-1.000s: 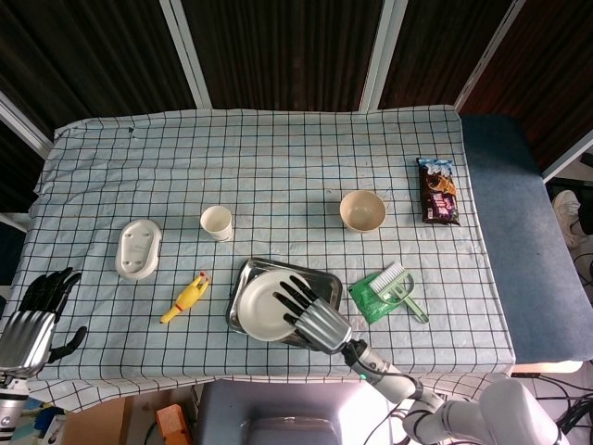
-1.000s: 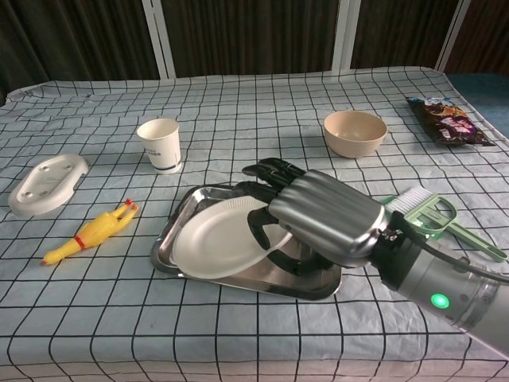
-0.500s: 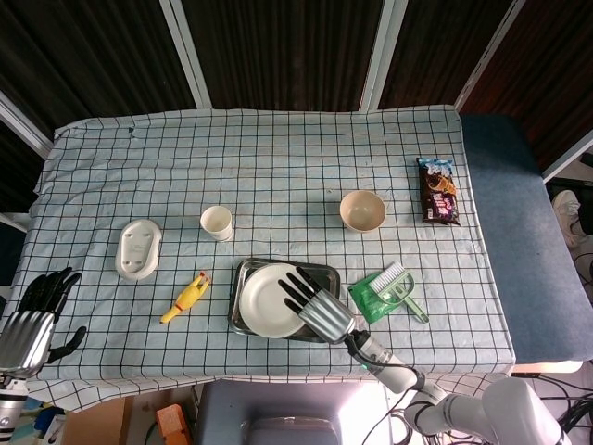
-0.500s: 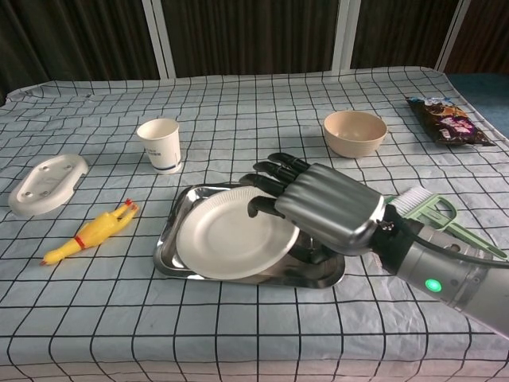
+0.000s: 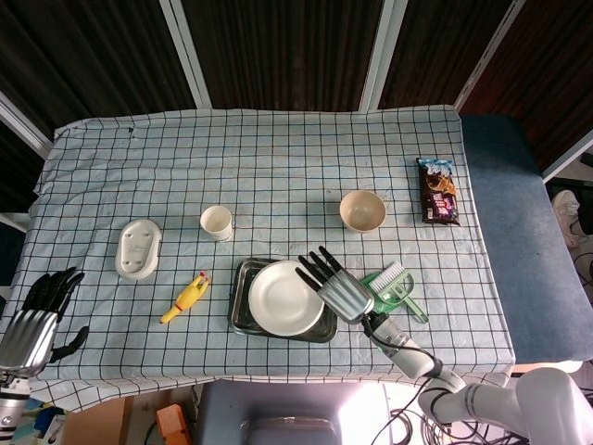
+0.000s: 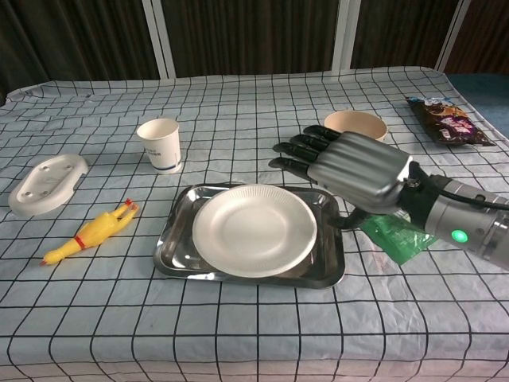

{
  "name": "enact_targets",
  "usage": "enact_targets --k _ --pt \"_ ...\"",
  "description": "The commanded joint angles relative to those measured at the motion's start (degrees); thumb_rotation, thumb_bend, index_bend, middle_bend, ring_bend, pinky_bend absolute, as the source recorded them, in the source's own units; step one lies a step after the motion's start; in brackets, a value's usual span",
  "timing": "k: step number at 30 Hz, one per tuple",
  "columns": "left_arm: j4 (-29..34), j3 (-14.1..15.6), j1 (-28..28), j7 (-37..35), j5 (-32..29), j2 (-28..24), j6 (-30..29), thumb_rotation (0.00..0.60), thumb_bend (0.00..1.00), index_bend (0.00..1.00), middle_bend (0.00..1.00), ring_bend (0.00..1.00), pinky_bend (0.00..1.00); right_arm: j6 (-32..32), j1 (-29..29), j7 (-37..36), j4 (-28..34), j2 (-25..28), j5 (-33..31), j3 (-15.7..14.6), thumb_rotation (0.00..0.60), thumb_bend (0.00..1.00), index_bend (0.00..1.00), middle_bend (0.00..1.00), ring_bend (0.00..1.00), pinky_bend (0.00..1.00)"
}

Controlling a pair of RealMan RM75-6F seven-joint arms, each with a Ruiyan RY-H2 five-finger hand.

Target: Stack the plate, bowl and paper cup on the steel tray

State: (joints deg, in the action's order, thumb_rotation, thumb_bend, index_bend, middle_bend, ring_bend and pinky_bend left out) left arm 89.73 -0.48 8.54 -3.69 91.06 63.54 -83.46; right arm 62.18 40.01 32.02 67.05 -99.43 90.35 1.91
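A white paper plate lies flat on the steel tray near the table's front edge. My right hand hovers just right of the tray, fingers spread, holding nothing. The beige bowl stands further back on the right, partly hidden by that hand in the chest view. The paper cup stands upright behind the tray to the left. My left hand hangs off the table's front left corner, open and empty.
A yellow rubber chicken lies left of the tray. A white soap dish sits further left. A green dustpan with brush lies right of the tray. A snack bag is at the back right.
My right hand has let go of the plate and moved away to the right. The plate now lies flat on the tray instead of tilted under my fingers.
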Motion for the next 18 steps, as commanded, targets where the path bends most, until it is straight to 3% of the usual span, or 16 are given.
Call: enact_targets --k 1,8,18 --pt "-1.05 0.13 0.31 -0.87 0.94 0.40 -0.34 0.600 0.32 0.00 0.01 0.01 0.03 -4.26 0.82 2.45 0.06 1.22 -4.68 2.58 0.600 0.16 0.05 0.00 0.00 0.00" --pt "-1.24 -0.04 0.58 -0.98 0.52 0.44 -0.02 0.600 0.32 0.00 0.02 0.01 0.03 -3.04 1.63 1.34 -1.63 -0.20 -5.78 4.91 0.600 0.15 0.05 0.00 0.00 0.00" --pt "-0.74 0.12 0.61 -0.62 -0.11 0.13 0.51 0.600 0.32 0.00 0.02 0.01 0.03 -6.88 4.24 3.34 -11.24 -1.32 -16.28 12.67 0.600 0.15 0.09 0.00 0.00 0.00"
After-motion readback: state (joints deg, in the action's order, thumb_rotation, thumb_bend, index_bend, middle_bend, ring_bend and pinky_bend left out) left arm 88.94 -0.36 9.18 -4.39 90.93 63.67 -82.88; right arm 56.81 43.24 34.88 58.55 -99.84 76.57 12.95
